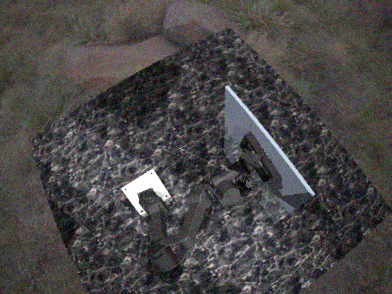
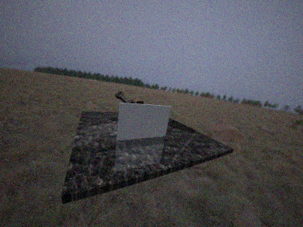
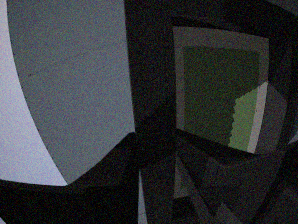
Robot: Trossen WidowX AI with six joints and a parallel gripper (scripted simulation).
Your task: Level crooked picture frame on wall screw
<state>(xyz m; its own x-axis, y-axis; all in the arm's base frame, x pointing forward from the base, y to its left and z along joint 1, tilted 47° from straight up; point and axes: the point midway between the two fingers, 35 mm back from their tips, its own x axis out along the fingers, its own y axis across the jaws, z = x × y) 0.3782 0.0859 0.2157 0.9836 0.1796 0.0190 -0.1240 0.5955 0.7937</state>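
The picture frame (image 1: 250, 142) (image 3: 152, 75) is dark, with a pale mat border around a green picture (image 3: 207, 90). It is at the front face of the upright grey wall panel (image 1: 235, 117) (image 2: 143, 121) (image 3: 75, 75). In the wrist view its mat's top and bottom edges slope down to the right, but the camera is oblique, so I cannot tell whether it is level. My gripper (image 1: 253, 176) is shut on the frame, at the side nearer the arm. The fingertips are lost in dark shapes in the wrist view. The screw and notched strip are hidden.
The arm reaches from its base by a partly covered white plate (image 1: 145, 181) toward the wall. The dark marbled table (image 1: 110, 120) (image 2: 93, 154) extends around the wall. In the exterior view the wall's back hides the frame and most of the arm.
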